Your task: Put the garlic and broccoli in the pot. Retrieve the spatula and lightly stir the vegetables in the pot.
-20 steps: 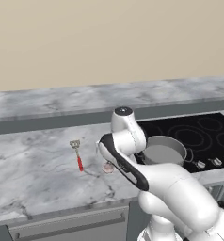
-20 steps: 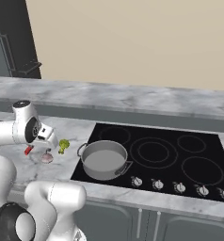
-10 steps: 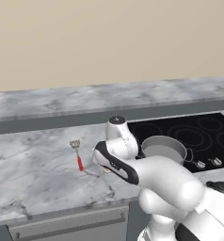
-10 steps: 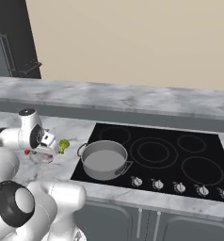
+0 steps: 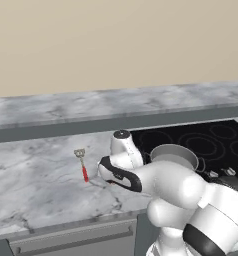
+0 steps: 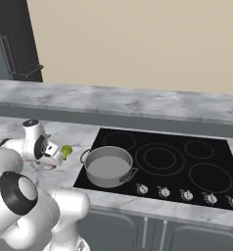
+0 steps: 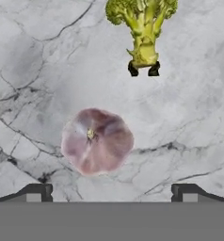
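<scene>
Gripper jaws stood fully open and empty above the garlic. The bulb lay on the marble surface between the fingertips, nearer one side. Closing off-centre could roll it away (a judgement). The broccoli lay just beyond the garlic; the pot sat well apart.

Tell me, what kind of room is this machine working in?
It looks like a kitchen, computer-rendered. A black cooktop with knobs is set into a grey marble counter, a metal pot stands on it, and garlic and broccoli lie on the counter.
</scene>
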### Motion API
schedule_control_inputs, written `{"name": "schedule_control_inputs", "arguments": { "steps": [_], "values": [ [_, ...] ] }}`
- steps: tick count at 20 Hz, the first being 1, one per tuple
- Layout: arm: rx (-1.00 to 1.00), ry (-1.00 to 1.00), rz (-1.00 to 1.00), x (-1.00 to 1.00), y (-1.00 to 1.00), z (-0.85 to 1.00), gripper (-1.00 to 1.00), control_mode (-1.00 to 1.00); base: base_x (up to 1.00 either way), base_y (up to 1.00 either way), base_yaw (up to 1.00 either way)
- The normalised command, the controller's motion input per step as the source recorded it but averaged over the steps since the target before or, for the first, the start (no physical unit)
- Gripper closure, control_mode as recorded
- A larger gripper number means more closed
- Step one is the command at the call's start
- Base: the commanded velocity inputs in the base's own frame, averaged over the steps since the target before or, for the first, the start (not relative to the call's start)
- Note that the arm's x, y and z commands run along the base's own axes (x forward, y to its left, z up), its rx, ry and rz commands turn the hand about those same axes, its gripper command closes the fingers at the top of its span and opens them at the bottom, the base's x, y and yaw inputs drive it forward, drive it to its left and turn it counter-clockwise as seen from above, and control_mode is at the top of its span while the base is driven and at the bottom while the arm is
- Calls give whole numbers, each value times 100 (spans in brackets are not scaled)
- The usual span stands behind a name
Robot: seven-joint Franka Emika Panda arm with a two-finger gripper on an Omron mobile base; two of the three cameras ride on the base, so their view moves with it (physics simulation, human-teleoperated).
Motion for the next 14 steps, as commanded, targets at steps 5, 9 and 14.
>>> {"name": "schedule_control_inputs", "arguments": {
  "steps": [5,9,14],
  "values": [
    [0,0,0,21,4,-28,-100,-100,0,0,0],
    [0,1,-1,21,5,-26,-100,-100,0,0,0],
    [0,0,0,13,8,-13,-100,-100,0,0,0]
  ]
}}
